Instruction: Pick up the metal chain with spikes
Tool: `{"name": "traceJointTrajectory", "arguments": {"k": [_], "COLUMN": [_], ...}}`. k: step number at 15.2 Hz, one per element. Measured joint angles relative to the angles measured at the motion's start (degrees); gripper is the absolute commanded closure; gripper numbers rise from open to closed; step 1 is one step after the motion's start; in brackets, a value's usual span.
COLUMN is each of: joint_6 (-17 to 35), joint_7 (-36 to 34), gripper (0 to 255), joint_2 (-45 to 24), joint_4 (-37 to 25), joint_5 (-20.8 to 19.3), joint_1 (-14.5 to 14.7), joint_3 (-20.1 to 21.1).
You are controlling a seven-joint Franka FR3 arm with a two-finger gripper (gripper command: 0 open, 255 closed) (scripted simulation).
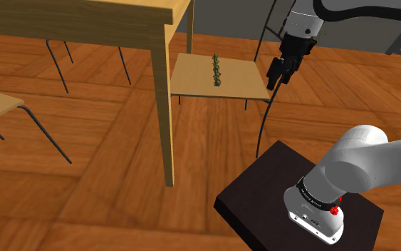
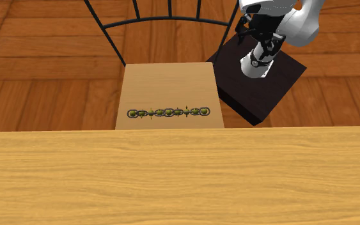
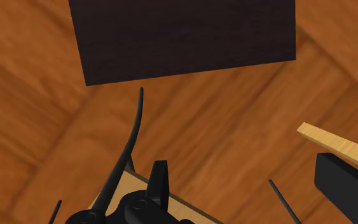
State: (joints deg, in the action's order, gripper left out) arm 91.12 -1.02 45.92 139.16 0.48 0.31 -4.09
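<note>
A short greenish-metal chain with spikes [image 1: 216, 70] lies in a straight line on a light wooden chair seat [image 1: 238, 80]. In the second exterior view the chain [image 2: 169, 112] runs across the seat's [image 2: 169, 83] near part. My black gripper [image 1: 275, 75] hangs above the seat's edge at the shoulder view's right, beside the chair's back rails and apart from the chain. The gripper [image 2: 243, 27] shows at the second exterior view's top. In the wrist view the gripper [image 3: 250, 184] is open, its fingers [image 3: 160, 181] wide apart with nothing between them.
A wooden table [image 1: 106, 18] with a pale leg [image 1: 164, 107] stands at the shoulder view's left of the chair. Its top [image 2: 172, 172] crosses the second exterior view's foreground. The chair's black wire back [image 2: 159, 16] rises behind the seat. The dark stand [image 1: 263, 200] sits on the wood floor.
</note>
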Motion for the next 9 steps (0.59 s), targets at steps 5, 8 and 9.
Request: {"name": "traceJointTrajectory", "arguments": {"k": [5, 8, 9], "joint_6": [3.5, 6.5, 7.0], "joint_7": [-0.5, -0.8, -1.0], "gripper": [0, 0, 0], "joint_2": [-7.3, -14.2, -16.4], "joint_4": [-3.8, -7.6, -9.3], "joint_5": [0.6, 1.3, 1.7], "joint_1": [0.0, 0.1, 0.1], "joint_3": [-0.5, -1.1, -1.2]}}
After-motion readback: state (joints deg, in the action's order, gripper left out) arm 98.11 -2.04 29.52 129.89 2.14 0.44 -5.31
